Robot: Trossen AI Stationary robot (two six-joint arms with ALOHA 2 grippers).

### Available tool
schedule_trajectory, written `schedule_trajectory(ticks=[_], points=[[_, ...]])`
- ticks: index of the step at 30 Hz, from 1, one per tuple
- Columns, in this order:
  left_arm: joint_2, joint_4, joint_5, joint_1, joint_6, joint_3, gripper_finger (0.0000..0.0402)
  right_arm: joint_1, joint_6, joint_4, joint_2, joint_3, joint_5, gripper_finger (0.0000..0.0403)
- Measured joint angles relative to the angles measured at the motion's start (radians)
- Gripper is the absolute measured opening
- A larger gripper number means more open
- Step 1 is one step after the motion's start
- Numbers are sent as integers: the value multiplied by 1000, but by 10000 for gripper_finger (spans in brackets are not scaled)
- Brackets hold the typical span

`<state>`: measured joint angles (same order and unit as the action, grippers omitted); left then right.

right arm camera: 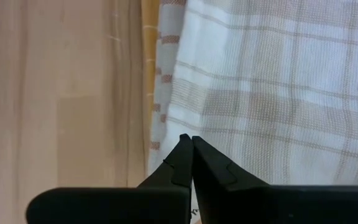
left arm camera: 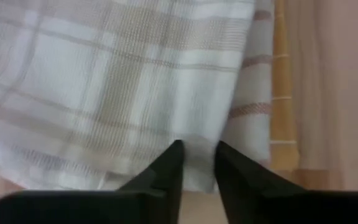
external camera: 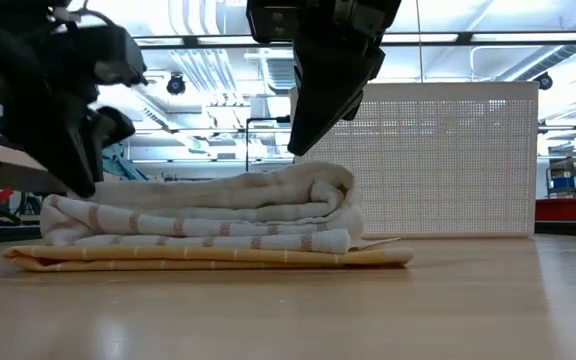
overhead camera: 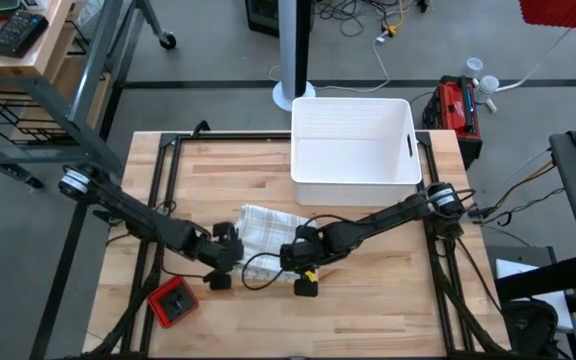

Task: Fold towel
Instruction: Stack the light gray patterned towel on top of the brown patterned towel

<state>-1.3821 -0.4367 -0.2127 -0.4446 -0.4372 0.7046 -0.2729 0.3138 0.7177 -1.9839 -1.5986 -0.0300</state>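
**Towel folded into a stack, both grippers at its near edge**

Towel [overhead camera: 266, 228] lies mid-table on the wooden table [overhead camera: 388, 300], just in front of the white bin [overhead camera: 353, 140]. Low view shows it as a layered bundle, several plaid folds over a yellow-striped bottom layer that sticks out at both ends.

Left gripper [left arm camera: 197, 163] sits at the towel's left near edge. Fingers stand a small gap apart, nothing between them; cloth lies just beyond the tips. Right gripper [right arm camera: 192, 149] is at the towel's near right edge, fingers pressed together and empty, tips over the plaid cloth. Whether either tip actually touches the fabric is hard to judge from these angles.

Judgement: fold looks largely done; what remains is probably tidying or backing off.

Risks from here:
- A fingertip snagging the top layer on the way out would drag it and undo the fold.
- The top roll looks loose and rounded in the low view; a nudge from either side could tip it off the stack.
- The grippers are close together, with loose cables [overhead camera: 258, 265] between them; crossing paths could catch.

Red object [overhead camera: 174, 300] sits near the left front corner, clear of the work.
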Motion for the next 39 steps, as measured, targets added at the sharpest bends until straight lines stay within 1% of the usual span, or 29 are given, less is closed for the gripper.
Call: schedule_trajectory(ticks=[4,6,9,16,21,27,31,34,37,39], points=[[65,-39,13,0,-21,0,23,0,0,0,0,0,-1,0],[97,-53,4,0,-29,0,6,0,-1,-1,0,0,-6,0],[129,-98,-36,0,-50,0,11,0,-3,-1,0,0,-23,0],[139,-262,-37,0,-128,0,4,0,0,0,0,0,-24,0],[137,-223,13,0,-140,0,6,0,-2,0,0,0,-24,0],[132,-214,26,0,-208,0,20,0,0,0,0,0,-23,0],[126,-217,151,-1,-260,0,39,0,17,-3,0,0,-23,0],[126,-218,206,-2,-289,0,50,0,27,-33,0,0,-23,0],[128,-214,210,-2,-290,2,57,0,27,-121,0,16,-23,0],[128,-183,168,-2,-266,7,59,0,37,-177,0,40,-23,0]])
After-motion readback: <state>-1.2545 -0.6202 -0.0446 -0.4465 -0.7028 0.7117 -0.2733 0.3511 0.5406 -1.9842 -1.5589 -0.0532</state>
